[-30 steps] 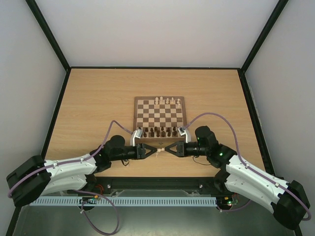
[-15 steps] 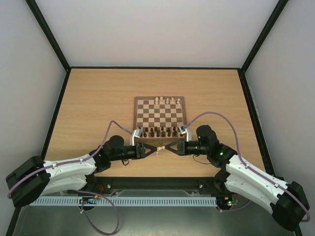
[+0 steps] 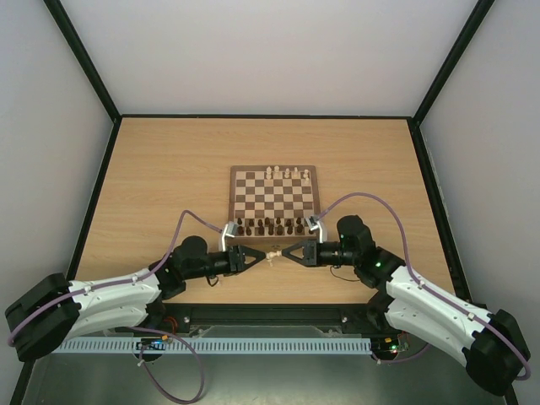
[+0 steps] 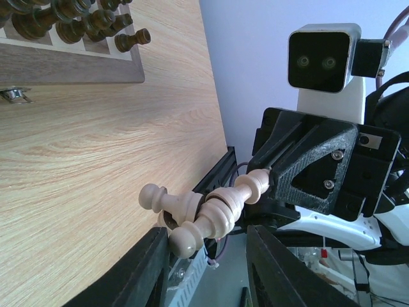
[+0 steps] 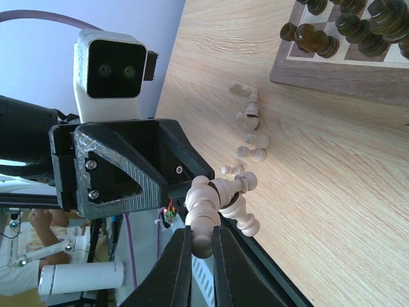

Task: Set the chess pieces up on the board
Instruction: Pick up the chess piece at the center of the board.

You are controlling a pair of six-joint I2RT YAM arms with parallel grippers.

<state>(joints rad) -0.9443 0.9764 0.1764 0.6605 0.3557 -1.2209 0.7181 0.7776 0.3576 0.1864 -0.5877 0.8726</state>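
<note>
The board (image 3: 274, 201) lies mid-table, with pale chess pieces (image 3: 283, 174) on its far row and dark pieces on its near row. My two grippers meet tip to tip just in front of it. My right gripper (image 3: 287, 253) is shut on a pale piece (image 5: 203, 217), and two more pale pieces (image 5: 239, 192) cling to it in a cluster held off the table. My left gripper (image 4: 208, 231) is open, its fingers (image 4: 153, 268) on either side of the cluster (image 4: 211, 214) without touching it. Several loose pale pieces (image 5: 250, 131) lie on the table near the board's front edge.
Dark brown pieces (image 3: 270, 225) fill the board's near row, close behind both grippers. The board's metal clasp (image 4: 9, 94) faces the arms. The table's near edge and a black rail lie just below the grippers. Purple cables arc over both wrists.
My left arm has drawn back a little to the left, away from the cluster. My right gripper keeps the pale piece and has shifted slightly toward the board.
</note>
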